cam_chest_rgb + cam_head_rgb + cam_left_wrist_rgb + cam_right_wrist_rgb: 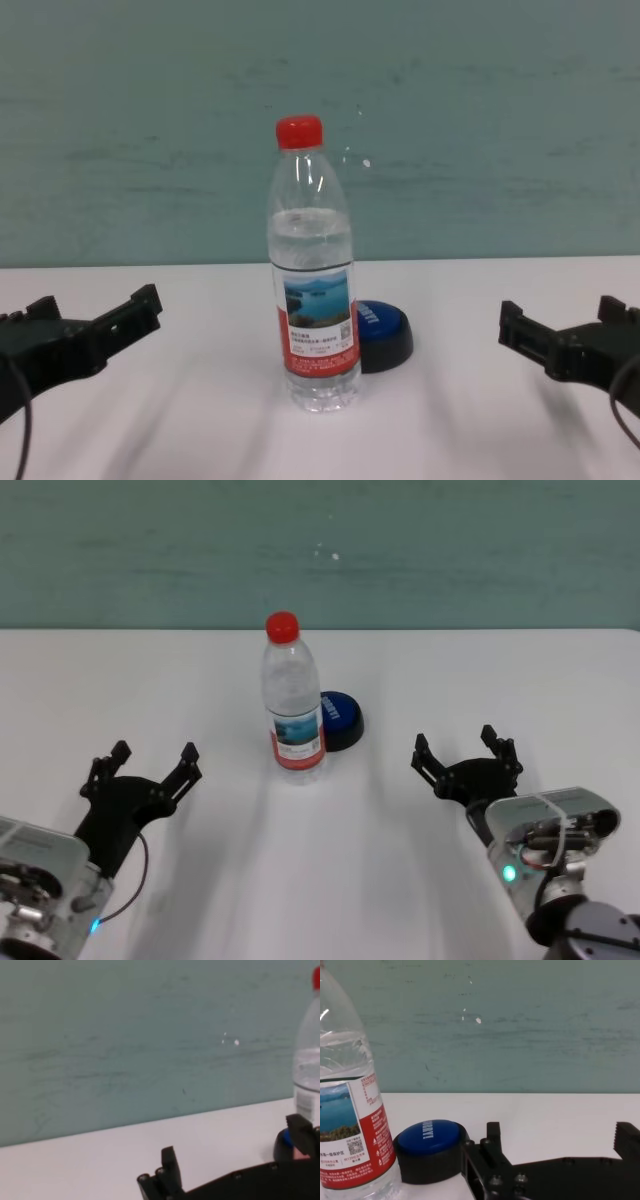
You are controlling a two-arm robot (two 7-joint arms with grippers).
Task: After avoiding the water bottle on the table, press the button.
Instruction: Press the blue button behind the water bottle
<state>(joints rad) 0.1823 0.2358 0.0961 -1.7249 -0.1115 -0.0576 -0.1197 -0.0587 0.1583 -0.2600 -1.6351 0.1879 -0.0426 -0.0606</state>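
While the water bottle (293,698) stood upright just in front of the blue button (340,720), the left end effector (143,762) and right end effector (464,752) waited wide open and empty on either side of the bottle.

water bottle (293,698) blocks button (340,720) front-left | button's right side open

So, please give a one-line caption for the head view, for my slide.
Water bottle stands upright before the blue button on the white table; left tool and right tool open.
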